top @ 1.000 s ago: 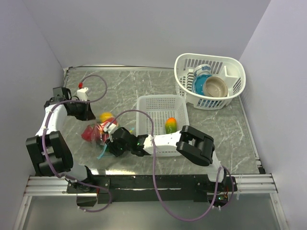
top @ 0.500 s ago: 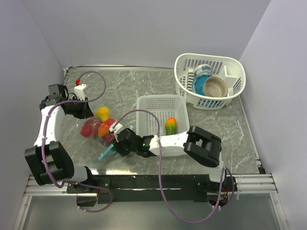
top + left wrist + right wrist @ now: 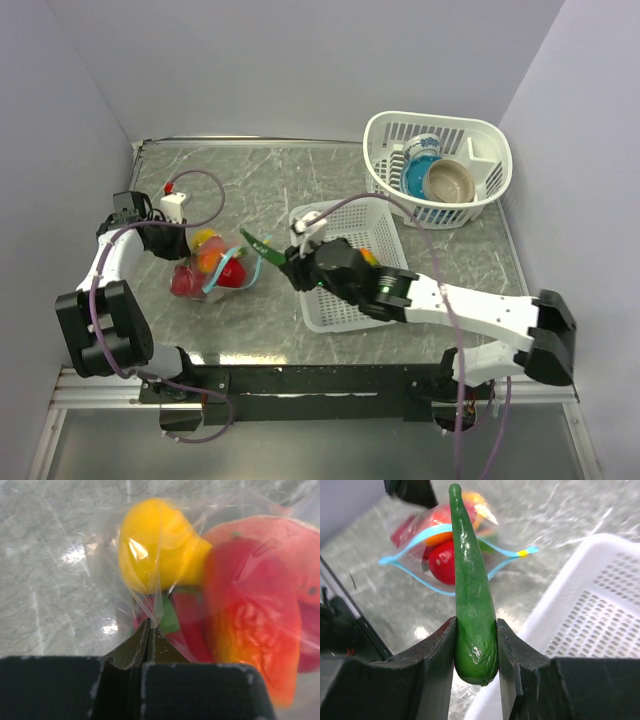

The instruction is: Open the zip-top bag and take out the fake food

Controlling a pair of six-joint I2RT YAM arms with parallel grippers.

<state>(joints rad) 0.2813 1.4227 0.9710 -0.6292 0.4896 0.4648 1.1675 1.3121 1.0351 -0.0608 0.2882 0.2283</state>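
Left claw (image 3: 148,630) is squeezing fully closed on a thin fold of the zip-top bag (image 3: 115,565), which is sitting at the left of the desk (image 3: 270,175) with its teal zip mouth gaping toward the right; yellow and red fake food (image 3: 157,545) is showing through the clear plastic. Right claw (image 3: 476,625) is clamping its partly spread fingers around the thick end of a green toy pepper (image 3: 470,570), hovering between the bag and the white slotted basket (image 3: 600,605)
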